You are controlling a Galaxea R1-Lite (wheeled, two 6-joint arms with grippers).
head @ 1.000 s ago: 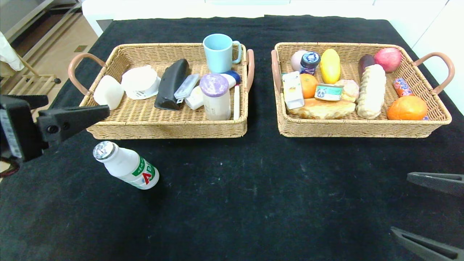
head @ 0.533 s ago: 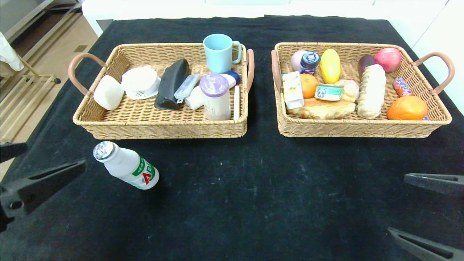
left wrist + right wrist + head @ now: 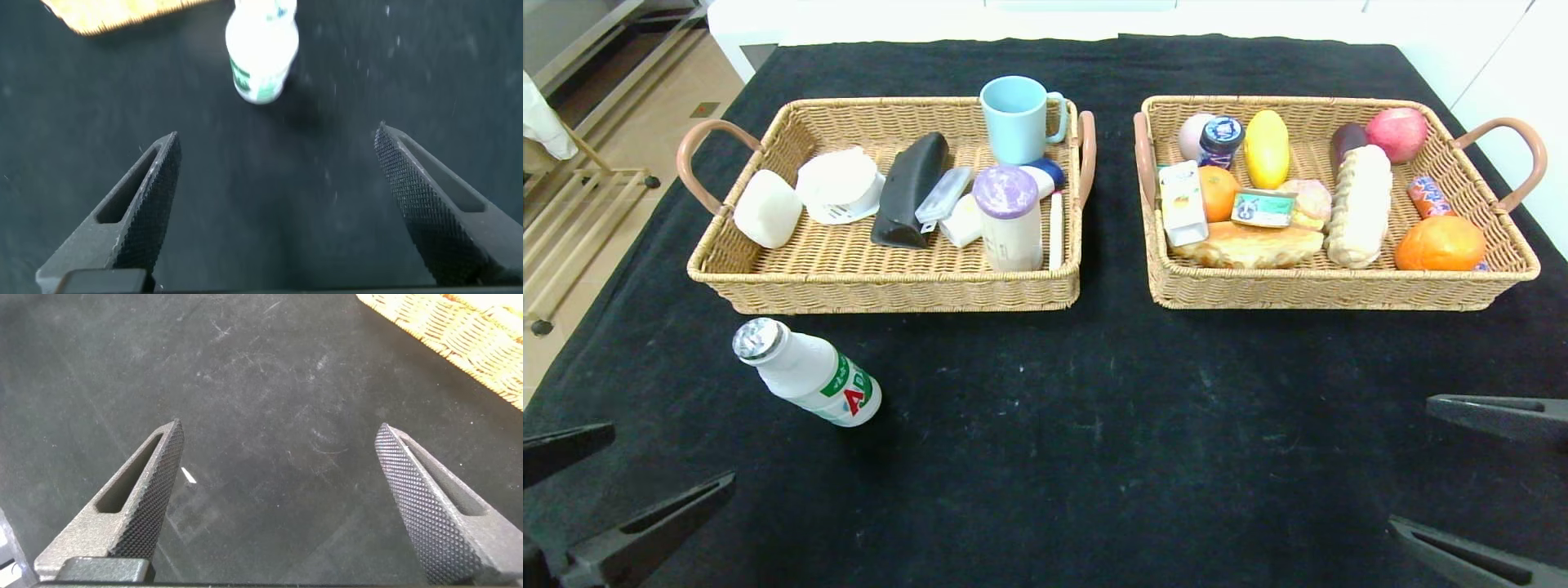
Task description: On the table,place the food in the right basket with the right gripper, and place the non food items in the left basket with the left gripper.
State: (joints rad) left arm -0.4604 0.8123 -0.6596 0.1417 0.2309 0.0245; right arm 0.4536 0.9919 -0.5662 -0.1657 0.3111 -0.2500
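The left gripper (image 3: 645, 482) gapes empty, near the foil-capped bottle (image 3: 806, 373) lying before the left basket (image 3: 882, 282). The right gripper (image 3: 1421, 465) gapes empty, well apart from the bottle.

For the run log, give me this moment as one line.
left gripper: open, empty, near left | right gripper: open, empty, near right | bottle: lying on table, outside baskets

table (image 3: 1094, 425): black cloth | on it: left basket (image 3: 890, 290), right basket (image 3: 1339, 290), bottle (image 3: 809, 373)

Red "A" on bottle (image 3: 809, 375) label
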